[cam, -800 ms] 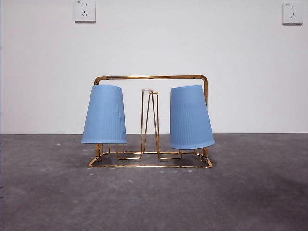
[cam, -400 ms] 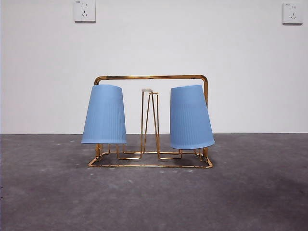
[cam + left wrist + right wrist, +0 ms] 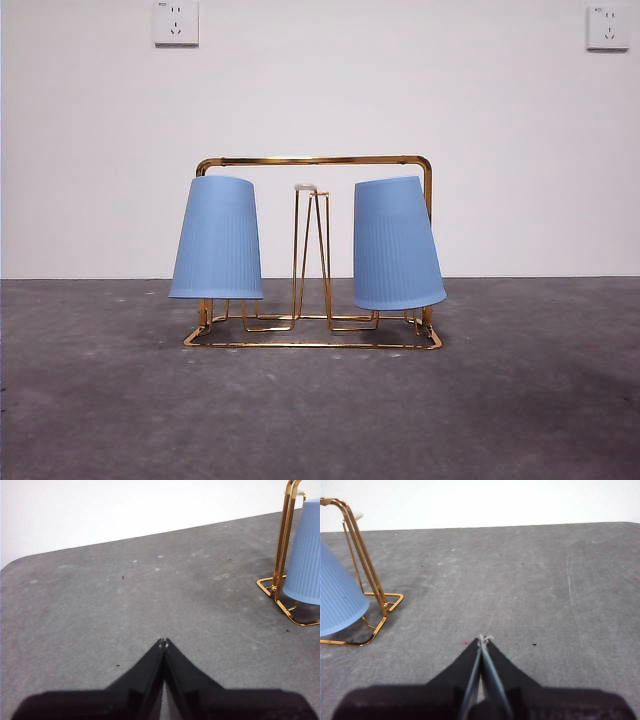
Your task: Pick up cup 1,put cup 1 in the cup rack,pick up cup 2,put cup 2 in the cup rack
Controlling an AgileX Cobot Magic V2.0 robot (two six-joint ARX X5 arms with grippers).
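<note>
The gold wire cup rack [image 3: 312, 160] stands in the middle of the grey table in the front view. Two blue ribbed cups hang upside down on its pegs: one [image 3: 217, 240] at the left end, upright, and one [image 3: 396, 245] at the right end, tilted a little. The middle peg pair [image 3: 312, 250] is bare. My left gripper [image 3: 163, 643] is shut and empty, away from the rack's end [image 3: 280, 540] and its cup [image 3: 306, 555]. My right gripper [image 3: 482, 639] is shut and empty, apart from the rack's other end [image 3: 365, 570] and cup [image 3: 337, 600]. Neither arm shows in the front view.
A white wall stands behind the table with two sockets [image 3: 176, 22] [image 3: 608, 27] high up. The grey tabletop [image 3: 320, 410] spreads in front of and beside the rack.
</note>
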